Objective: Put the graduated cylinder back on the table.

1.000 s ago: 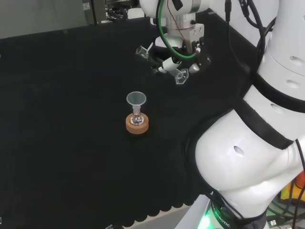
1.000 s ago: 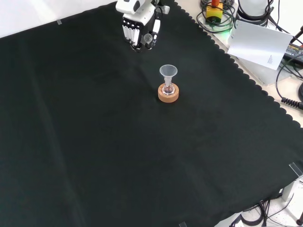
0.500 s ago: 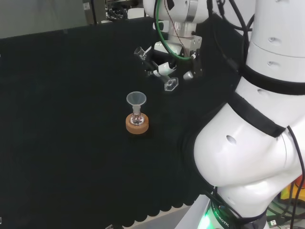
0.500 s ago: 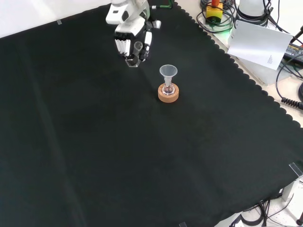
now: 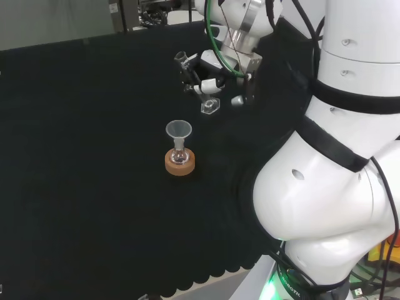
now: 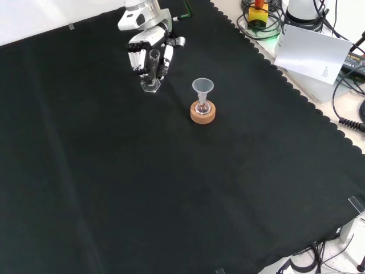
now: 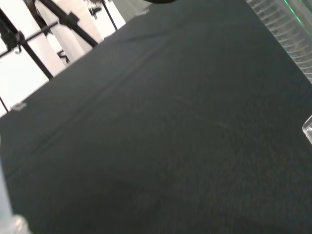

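Observation:
The hand (image 6: pixel 149 52) is curled round a clear graduated cylinder (image 6: pixel 152 71), which stands nearly upright with its hexagonal foot (image 6: pixel 150 87) well above the black cloth in the front view. In the head view the hand (image 5: pixel 215 75) holds the cylinder tilted, mouth (image 5: pixel 182 59) to the left and foot (image 5: pixel 210 106) lower. The cylinder's ribbed wall (image 7: pixel 287 34) runs along the edge of the wrist view. It stands to the left of the funnel in the front view.
A clear funnel (image 6: pixel 202 87) sits in a small flask on a cork ring (image 6: pixel 203 113) near the cloth's middle, also seen as the funnel (image 5: pixel 179 130) on the cork ring (image 5: pixel 180 162) in the head view. The arm's white links (image 5: pixel 337 156) rise at the head view's right. Papers and cables (image 6: pixel 313 45) lie beyond the cloth's scalloped edge.
The hand has carried the cylinder down and to the left in the front view, turning it toward upright. The foot now hangs well above the cloth. Funnel and cork ring have not moved.

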Tool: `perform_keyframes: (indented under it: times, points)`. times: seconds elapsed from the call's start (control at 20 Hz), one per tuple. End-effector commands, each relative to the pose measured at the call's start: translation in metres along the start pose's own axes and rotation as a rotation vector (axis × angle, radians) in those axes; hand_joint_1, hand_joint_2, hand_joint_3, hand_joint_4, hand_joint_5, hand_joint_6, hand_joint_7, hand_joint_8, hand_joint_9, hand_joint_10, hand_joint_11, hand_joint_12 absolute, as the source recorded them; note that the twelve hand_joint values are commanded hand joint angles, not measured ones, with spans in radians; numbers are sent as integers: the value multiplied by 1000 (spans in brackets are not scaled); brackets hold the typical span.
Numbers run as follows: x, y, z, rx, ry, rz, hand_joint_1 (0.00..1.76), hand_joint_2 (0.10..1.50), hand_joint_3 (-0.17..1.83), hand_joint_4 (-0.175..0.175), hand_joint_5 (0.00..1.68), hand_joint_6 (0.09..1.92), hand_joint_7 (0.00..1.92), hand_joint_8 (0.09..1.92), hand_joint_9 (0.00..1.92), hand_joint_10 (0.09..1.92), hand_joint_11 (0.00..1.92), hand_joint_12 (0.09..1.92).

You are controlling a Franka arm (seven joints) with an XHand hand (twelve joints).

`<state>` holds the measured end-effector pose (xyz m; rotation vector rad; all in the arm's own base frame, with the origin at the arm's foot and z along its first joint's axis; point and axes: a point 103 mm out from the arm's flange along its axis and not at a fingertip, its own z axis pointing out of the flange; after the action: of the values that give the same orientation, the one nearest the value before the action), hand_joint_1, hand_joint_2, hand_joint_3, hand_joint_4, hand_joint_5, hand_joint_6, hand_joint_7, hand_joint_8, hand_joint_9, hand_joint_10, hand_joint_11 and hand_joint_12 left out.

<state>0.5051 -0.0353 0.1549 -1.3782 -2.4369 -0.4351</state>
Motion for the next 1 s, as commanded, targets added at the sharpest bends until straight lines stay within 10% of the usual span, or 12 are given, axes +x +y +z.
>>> perform_keyframes:
  times: [0.05, 1.0]
  points:
    - [-13, 16, 9, -75, 61, -3, 1104, 1163, -31, -94, 936, 1102, 1201, 335, 1419, 87, 1329, 695]
    - [-41, 44, 48, -189, 228, 14, 1104, 1164, -33, -95, 937, 1102, 1191, 331, 1410, 87, 1317, 699]
